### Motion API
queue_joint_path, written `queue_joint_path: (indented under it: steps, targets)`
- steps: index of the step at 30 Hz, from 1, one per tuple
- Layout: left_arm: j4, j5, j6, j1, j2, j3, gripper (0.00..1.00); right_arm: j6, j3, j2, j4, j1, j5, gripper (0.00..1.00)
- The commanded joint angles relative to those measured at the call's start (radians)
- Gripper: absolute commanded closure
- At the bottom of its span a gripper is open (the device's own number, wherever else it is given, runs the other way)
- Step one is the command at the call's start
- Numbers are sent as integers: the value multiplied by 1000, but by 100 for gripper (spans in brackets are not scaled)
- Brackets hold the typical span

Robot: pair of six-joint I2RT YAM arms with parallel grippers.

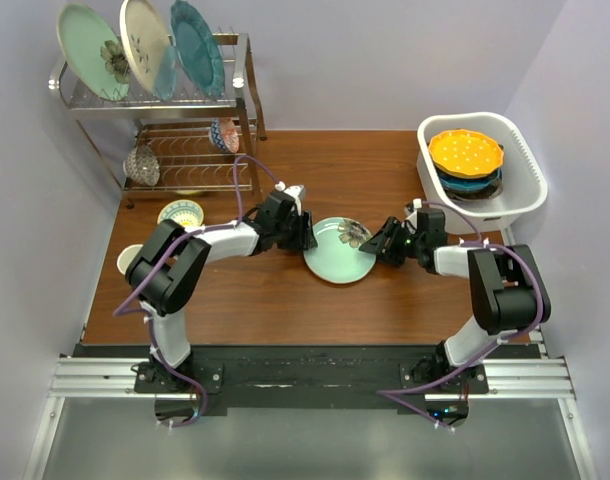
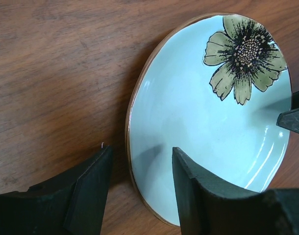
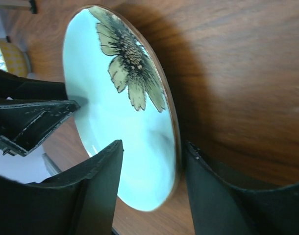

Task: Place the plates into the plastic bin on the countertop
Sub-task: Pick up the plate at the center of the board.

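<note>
A round pale-aqua ceramic plate [image 1: 338,250], brown-rimmed and painted with an olive-green flower, sits in the middle of the dark wooden tabletop [image 1: 285,300]. It is between the two arms and well apart from the white plastic bin [image 1: 532,180] at the far right corner.

The left gripper [image 2: 141,161] straddles the plate's left rim. One black finger [image 2: 90,191] hangs outside over bare wood and the other [image 2: 198,191] over the aqua face. A gap shows on either side of the rim, so the jaws stand partly apart and are not clamped.

The right gripper [image 3: 153,156] straddles the opposite rim, close to the flower. Its inner finger [image 3: 98,186] is over the glaze, and its outer finger [image 3: 213,191] stands just beside the brown edge (touching or not, I cannot tell). Whether the plate lies flat or is tipped off the wood is also unclear.

Inside the bin a yellow scalloped plate with pale dots [image 1: 466,152] lies on top of a blue plate [image 1: 472,185]. A yellow gridded bowl rests on the table beside the left arm.

Behind it, a chrome wire two-tier rack [image 1: 145,100] holds three large plates upright on its top tier: a pale green flowered plate [image 1: 90,50], a cream plate [image 1: 145,42] and a teal plate [image 1: 197,45]. A small patterned bowl [image 1: 223,133] stands on edge in the lower tier.
</note>
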Motion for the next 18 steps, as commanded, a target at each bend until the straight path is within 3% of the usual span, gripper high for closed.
queue_joint_path:
  steps: [1,3,10,18]
  targets:
    - [-1,16,-4,7,23,18,44,24,-63,71,58,15,16,47]
    - [0,17,-3,7,23,16,44,29,-78,85,78,17,15,51]
    - [-1,17,-4,7,23,16,44,50,-117,79,129,18,16,95]
    - [-10,7,-3,7,9,15,42,47,-123,25,103,18,34,100]
